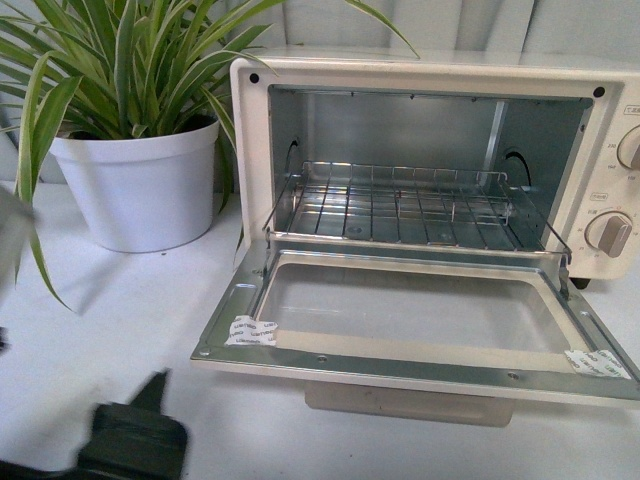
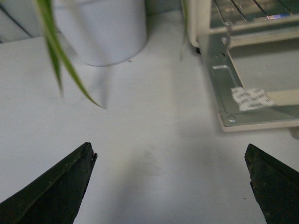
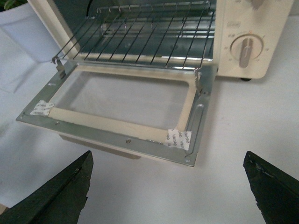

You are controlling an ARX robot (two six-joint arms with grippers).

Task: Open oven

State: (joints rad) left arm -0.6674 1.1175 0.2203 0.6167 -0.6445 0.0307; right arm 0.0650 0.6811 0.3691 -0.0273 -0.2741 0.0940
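We see the oven [image 1: 250,120] standing at the right of a white surface [image 1: 110,330], its door [image 1: 420,365] dropped flat and open toward us, the glass pane lying level just above the surface. A wire rack [image 1: 400,205] sits inside the metal cavity, and a round knob [image 1: 608,233] shows on the panel at the oven's right edge. White taped labels [image 1: 250,331] cling to the door's two front corners. Just beside the oven's left wall stands a white pot [image 1: 140,185] with a striped green plant [image 1: 130,60], its leaves trailing down over the surface. Behind everything runs a pale panelled wall [image 1: 480,25]. Our left gripper [image 2: 169,156] hovers over bare surface near the door's left corner, jaws released and spread wide, holding nothing; the right gripper [image 3: 167,161] hangs in front of the door's front edge, jaws likewise wide apart and empty
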